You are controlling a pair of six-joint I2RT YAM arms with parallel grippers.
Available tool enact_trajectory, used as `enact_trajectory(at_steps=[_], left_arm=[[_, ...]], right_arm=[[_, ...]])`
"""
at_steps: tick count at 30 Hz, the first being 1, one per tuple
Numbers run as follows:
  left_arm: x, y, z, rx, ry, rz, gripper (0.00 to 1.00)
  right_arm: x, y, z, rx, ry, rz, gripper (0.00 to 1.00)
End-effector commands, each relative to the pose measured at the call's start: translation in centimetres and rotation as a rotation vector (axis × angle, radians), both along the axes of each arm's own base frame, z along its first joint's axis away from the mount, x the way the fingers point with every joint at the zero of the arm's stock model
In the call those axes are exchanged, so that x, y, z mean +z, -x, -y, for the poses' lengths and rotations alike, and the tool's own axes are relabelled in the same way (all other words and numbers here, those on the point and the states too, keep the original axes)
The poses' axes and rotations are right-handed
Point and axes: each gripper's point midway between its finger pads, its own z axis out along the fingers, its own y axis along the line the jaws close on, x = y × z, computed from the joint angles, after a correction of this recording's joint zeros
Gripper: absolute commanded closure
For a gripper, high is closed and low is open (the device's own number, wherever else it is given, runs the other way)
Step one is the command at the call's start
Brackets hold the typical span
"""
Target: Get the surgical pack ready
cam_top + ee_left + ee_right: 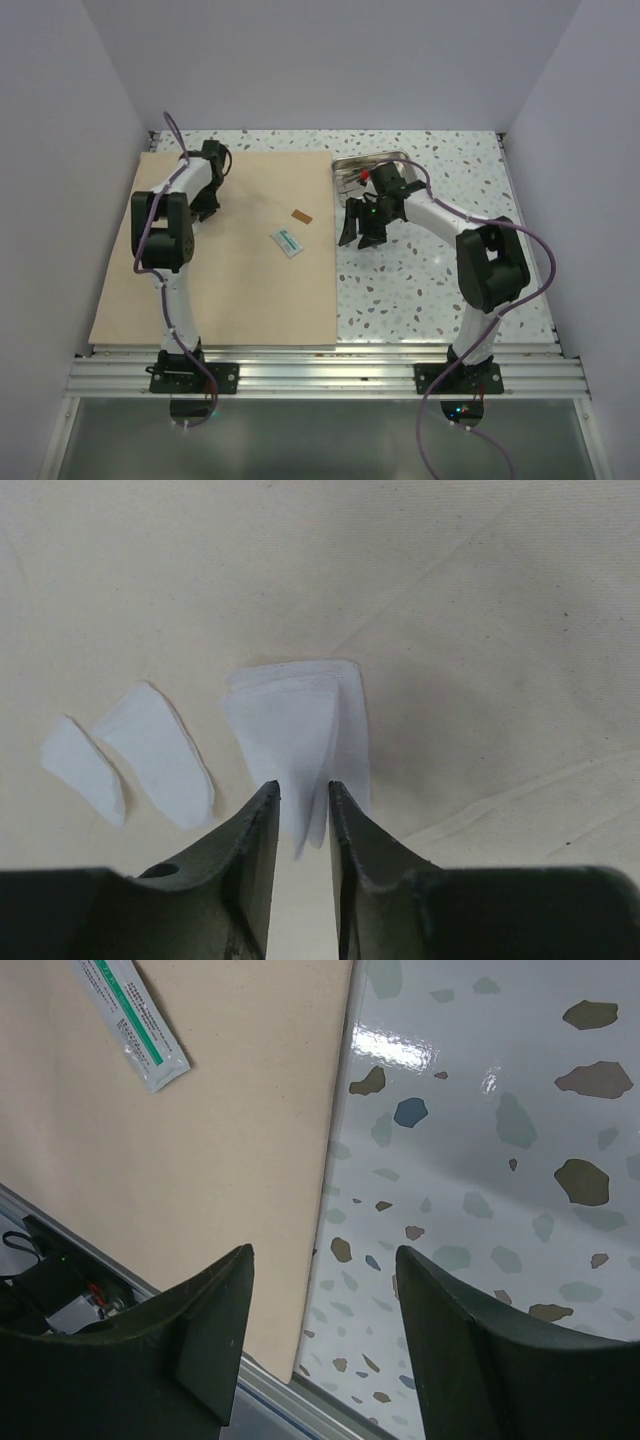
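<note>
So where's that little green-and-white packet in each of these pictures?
Top external: the packet lies on the tan sheet, right of the sheet's middle.
Left wrist: not in it; only the sheet and some white pieces show.
Right wrist: top left corner, lying on the sheet.
Shared landmark: the tan sheet, seen in all three views; its right edge against the speckled table shows from above and from the right wrist.

wrap sheet [230, 260]: plain tan
counter [430, 290]: glossy white, flecked with grey, brown and blue
steel tray [345, 163]: shiny silver
long packet [288, 243]: white with a green band and fine print
small packet [301, 217]: brown
small pieces [290, 730]: white
left gripper [303, 792]: dark grey-black
right gripper [325, 1260]: black
left arm [172, 295]: white, black joints
</note>
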Motion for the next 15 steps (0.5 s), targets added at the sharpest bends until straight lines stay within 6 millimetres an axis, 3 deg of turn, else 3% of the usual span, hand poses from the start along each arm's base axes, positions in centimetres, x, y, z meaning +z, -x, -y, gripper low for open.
enact_trajectory(at_steps=[1,7,15], left_arm=[[1.2,-1.2,0.4,-0.005,0.001,0.062,0.68],[1.6,-0.9,1.0,-0.014,0.009,0.067,0.6],[0.6,-0.5,1.7,-0.021,0.019,0.048,0.55]], right_arm=[[1.0,-0.9,-1.0,0.017,-0.033,0.03,0.37],[1.0,-0.9,-1.1,0.016,-0.038,0.027,0.37],[1.0,-0.7,-1.1,0.02,-0.039,0.028,0.37]])
